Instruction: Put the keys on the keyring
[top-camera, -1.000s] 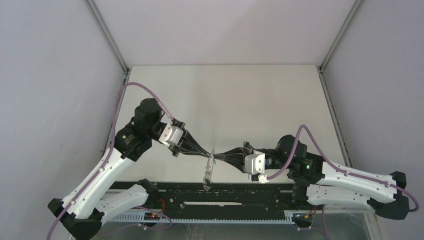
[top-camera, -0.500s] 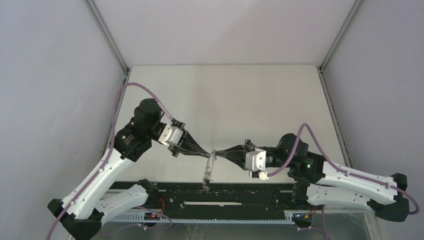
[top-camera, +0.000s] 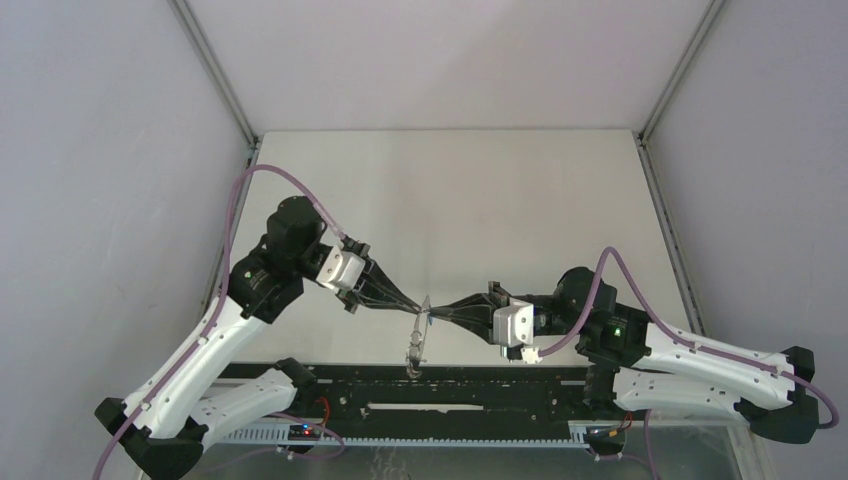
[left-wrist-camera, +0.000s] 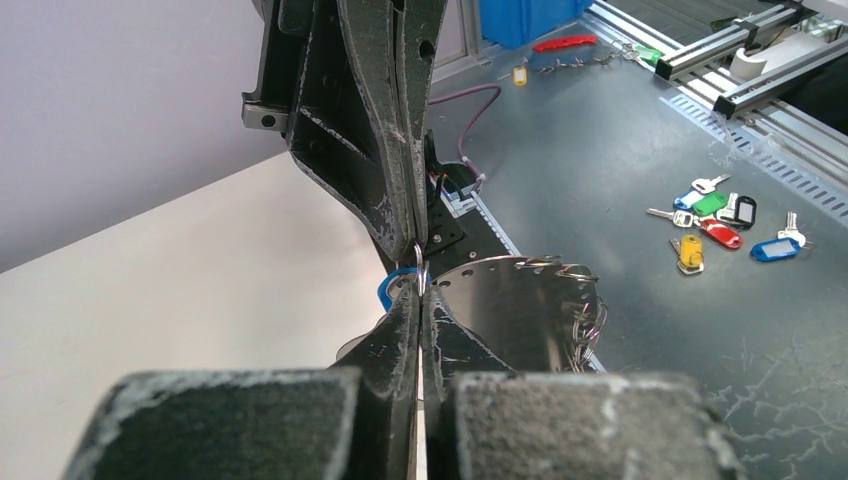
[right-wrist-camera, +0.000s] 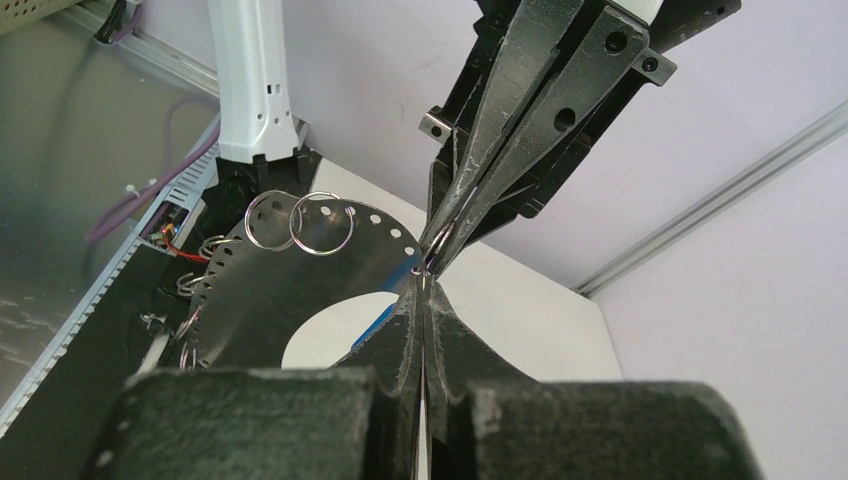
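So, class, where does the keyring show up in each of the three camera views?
Top external: keyring edge-on, low centre, hanging where the jaws meet.
Left wrist: keyring right of centre, beyond the jaws.
Right wrist: keyring left of centre, small rings on its rim.
Shared landmark: the blue key at the meeting jaws.

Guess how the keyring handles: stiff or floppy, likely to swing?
Probably stiff and light: the keyring looks like thin flat sheet metal. Seemingly held near one edge where the left gripper and right gripper meet, it may swing. Its loose small rings likely flop.
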